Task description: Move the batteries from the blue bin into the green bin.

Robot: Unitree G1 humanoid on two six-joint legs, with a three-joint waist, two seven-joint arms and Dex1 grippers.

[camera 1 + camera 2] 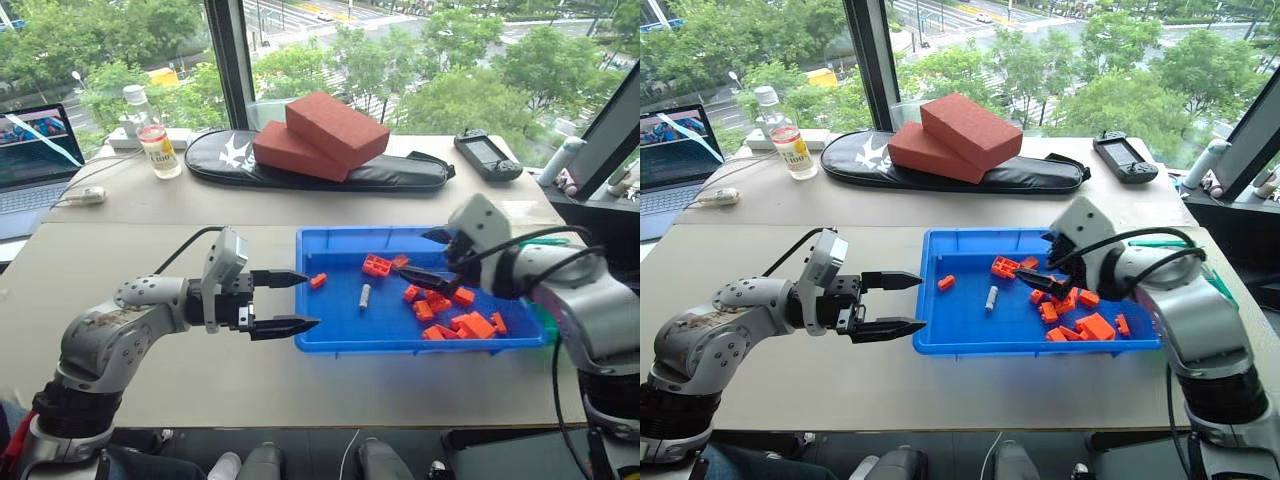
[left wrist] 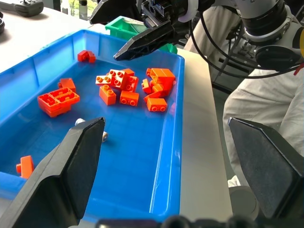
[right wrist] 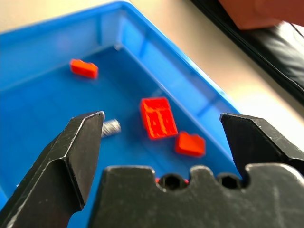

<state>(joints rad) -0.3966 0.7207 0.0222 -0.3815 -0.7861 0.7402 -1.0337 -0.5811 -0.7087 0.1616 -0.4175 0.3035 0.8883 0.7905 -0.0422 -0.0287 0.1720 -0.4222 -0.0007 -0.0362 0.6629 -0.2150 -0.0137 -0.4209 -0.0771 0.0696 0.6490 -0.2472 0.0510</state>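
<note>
The blue bin (image 1: 330,340) lies on the table ahead and slightly right. One grey battery (image 1: 364,295) rests on its floor near the middle, seen end-on past the right fingers as battery (image 3: 111,127). My right gripper (image 1: 428,258) hovers open and empty over the right half of the bin, above the orange bricks. At the bin's left rim my left gripper (image 1: 310,300) stands open, pointing across the bin, holding nothing. The green bin (image 2: 124,24) sits just beyond the blue bin's right end, mostly hidden behind my right arm.
Several orange toy bricks (image 1: 465,322) are scattered in the blue bin, most at its right end. Two red blocks (image 1: 320,138) lie on a black bag at the back. A laptop (image 1: 35,150), a bottle (image 1: 160,150) and a handheld controller (image 1: 487,155) stand along the far edge.
</note>
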